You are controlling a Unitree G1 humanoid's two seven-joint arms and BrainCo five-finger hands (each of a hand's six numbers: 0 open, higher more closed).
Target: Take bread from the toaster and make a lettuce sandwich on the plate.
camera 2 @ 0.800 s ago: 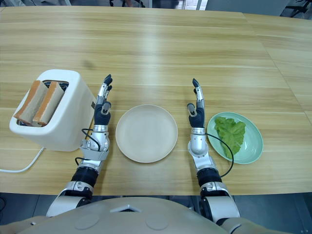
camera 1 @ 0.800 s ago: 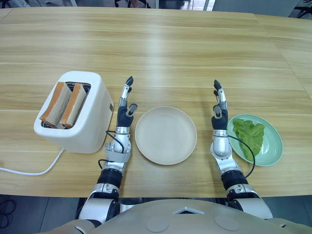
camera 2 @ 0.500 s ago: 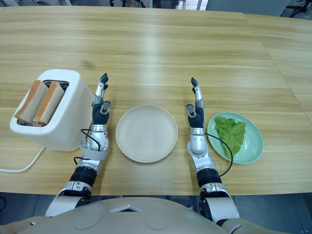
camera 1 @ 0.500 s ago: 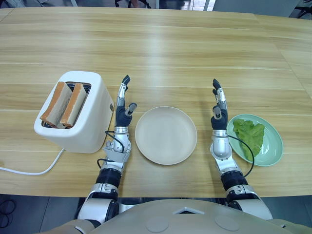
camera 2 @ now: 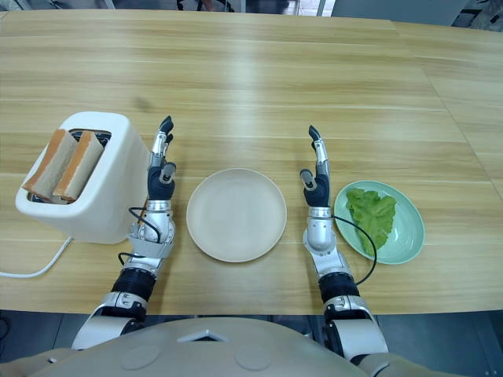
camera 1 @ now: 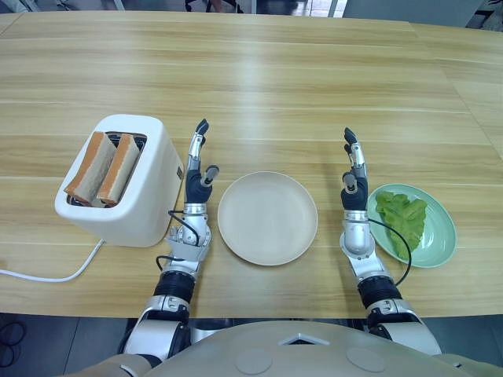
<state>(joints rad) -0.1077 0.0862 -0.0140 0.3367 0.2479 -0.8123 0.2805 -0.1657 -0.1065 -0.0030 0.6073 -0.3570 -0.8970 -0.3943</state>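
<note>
1. Bread (camera 1: 102, 167): two slices standing in the toaster (camera 1: 149, 200), left of the plate (camera 1: 267, 217).
2. My left hand (camera 1: 196, 179) is just left of the plate and my right hand (camera 1: 354, 182) just right. Fingers straight, close together, holding nothing.
3. Lettuce (camera 1: 402, 216) right of plate.
4. Next: left hand pinches the nearer slice's top and lifts straight up.

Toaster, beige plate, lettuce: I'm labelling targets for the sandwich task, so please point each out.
toaster (camera 1: 149, 200), left eye view, on its white side wall.
beige plate (camera 1: 267, 217), left eye view, on its bare middle.
lettuce (camera 1: 401, 214), left eye view, on the leaf's middle.
</note>
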